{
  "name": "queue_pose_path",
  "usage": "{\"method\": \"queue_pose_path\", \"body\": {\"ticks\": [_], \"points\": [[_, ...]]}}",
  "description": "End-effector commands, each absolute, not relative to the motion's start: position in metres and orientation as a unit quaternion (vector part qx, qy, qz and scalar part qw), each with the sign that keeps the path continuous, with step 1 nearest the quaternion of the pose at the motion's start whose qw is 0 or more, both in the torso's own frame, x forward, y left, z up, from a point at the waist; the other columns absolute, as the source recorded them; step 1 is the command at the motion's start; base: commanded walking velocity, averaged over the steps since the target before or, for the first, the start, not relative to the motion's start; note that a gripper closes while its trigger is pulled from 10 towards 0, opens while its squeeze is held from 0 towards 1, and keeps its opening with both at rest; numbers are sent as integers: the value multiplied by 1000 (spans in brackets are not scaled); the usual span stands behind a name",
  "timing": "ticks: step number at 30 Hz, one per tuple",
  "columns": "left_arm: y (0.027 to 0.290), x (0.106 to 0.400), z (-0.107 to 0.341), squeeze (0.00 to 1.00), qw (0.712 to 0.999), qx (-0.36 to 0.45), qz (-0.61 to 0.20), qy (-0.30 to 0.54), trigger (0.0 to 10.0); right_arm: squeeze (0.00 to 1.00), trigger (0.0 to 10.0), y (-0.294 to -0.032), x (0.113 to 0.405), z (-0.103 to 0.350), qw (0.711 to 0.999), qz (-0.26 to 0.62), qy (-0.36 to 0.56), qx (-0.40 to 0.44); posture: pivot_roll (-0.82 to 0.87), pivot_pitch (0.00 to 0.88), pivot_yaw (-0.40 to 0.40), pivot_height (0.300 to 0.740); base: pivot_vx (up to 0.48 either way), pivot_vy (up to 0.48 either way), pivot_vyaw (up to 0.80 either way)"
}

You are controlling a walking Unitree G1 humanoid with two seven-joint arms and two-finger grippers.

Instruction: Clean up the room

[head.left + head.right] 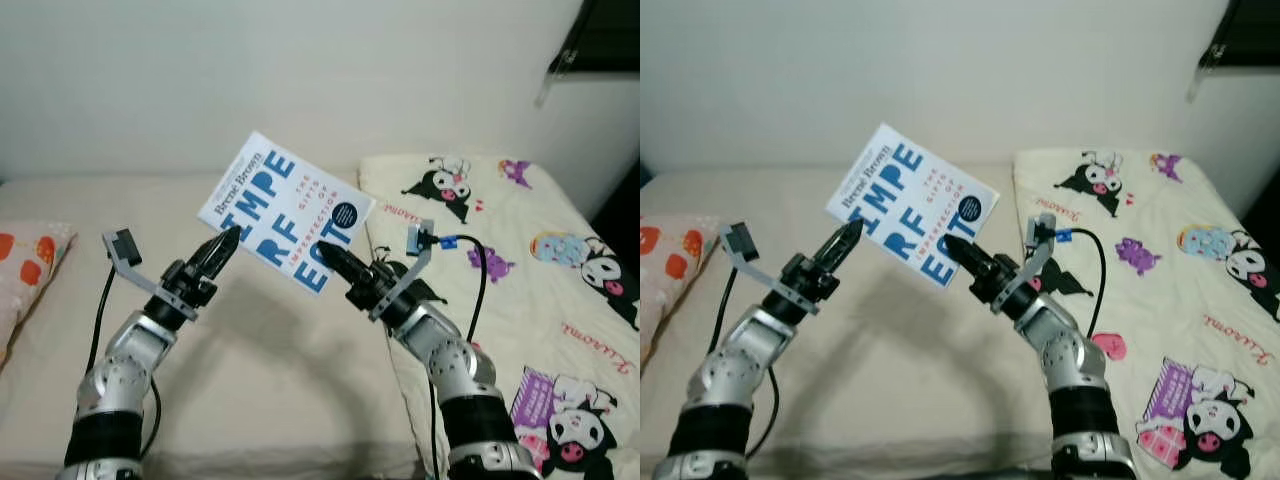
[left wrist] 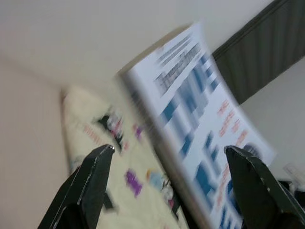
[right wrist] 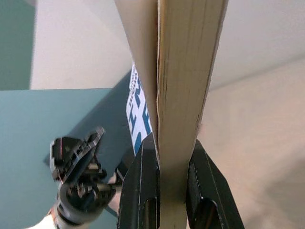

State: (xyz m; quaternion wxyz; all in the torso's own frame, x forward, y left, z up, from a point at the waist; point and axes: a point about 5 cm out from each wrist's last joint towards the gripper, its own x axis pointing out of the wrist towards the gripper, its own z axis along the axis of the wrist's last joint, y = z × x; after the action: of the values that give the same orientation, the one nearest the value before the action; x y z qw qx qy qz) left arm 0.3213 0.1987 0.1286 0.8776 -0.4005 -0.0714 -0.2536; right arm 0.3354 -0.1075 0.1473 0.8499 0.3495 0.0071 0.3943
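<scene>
White and blue, the paperback book (image 1: 287, 209) hangs in the air above the bed (image 1: 270, 340), tilted with its cover toward the head camera, and the right gripper (image 1: 335, 262) has its two black fingers clamped on the book's lower edge. In the right wrist view those fingers (image 3: 143, 186) press on either side of the cream page block, cover on one side and pages on the other. The left gripper (image 1: 222, 248) sits just beside the book's lower left corner, its fingers spread apart with the book's cover lying past the gap between them in the left wrist view, not gripped. Beyond and to the right of the right gripper lies a cream blanket (image 1: 520, 260) printed with cartoon characters; far out to the left of the left gripper rests a pillow (image 1: 28, 265) with orange spots.
</scene>
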Motion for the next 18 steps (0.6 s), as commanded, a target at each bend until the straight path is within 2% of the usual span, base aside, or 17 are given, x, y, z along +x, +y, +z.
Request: {"method": "queue_pose_path", "body": {"ticks": [1, 2, 3, 5, 6, 9, 10, 11, 12, 15, 16, 18], "points": [[212, 311, 87, 1000, 900, -399, -177, -5, 10000, 0, 0, -111, 338, 141, 861, 372, 8, 347, -71, 64, 0, 740, 0, 0, 800], [212, 311, 87, 1000, 900, -399, -177, -5, 10000, 0, 0, -111, 338, 141, 861, 372, 8, 347, -71, 64, 0, 740, 0, 0, 800], [227, 293, 45, 1000, 915, -387, -85, 70, 10000, 0, 0, -116, 339, 131, 874, 345, 23, 342, -73, 64, 1, 740, 0, 0, 800], [227, 293, 45, 1000, 915, -387, -85, 70, 10000, 0, 0, -116, 339, 131, 874, 345, 23, 342, -73, 64, 1, 740, 0, 0, 800], [242, 270, 11, 1000, 922, -361, 7, 142, 10000, 0, 0, -121, 339, 122, 883, 325, 38, 336, -71, 61, 0, 740, 0, 0, 800], [242, 270, 11, 1000, 922, -361, 7, 142, 10000, 0, 0, -121, 339, 122, 883, 325, 38, 336, -71, 61, 0, 740, 0, 0, 800], [255, 244, -17, 1000, 918, -324, 86, 213, 10000, 0, 0, -125, 338, 106, 900, 301, 72, 306, -73, 57, 0, 740, 0, 0, 800], [255, 244, -17, 1000, 918, -324, 86, 213, 10000, 0, 0, -125, 338, 106, 900, 301, 72, 306, -73, 57, 0, 740, 0, 0, 800], [261, 225, -32, 651, 910, -296, 131, 258, 10000, 0, 0, -128, 336, 93, 912, 281, 105, 279, -73, 56, 0, 740, 0, 0, 800], [261, 225, -32, 651, 910, -296, 131, 258, 10000, 0, 0, -128, 336, 93, 912, 281, 105, 279, -73, 56, 0, 740, 0, 0, 800], [262, 202, -50, 0, 897, -264, 160, 316, 10000, 0, 0, -135, 327, 61, 928, 240, 182, 221, -70, 46, -4, 740, 0, 0, 800], [262, 202, -50, 0, 897, -264, 160, 316, 10000, 0, 0, -135, 327, 61, 928, 240, 182, 221, -70, 46, -4, 740, 0, 0, 800]]}}
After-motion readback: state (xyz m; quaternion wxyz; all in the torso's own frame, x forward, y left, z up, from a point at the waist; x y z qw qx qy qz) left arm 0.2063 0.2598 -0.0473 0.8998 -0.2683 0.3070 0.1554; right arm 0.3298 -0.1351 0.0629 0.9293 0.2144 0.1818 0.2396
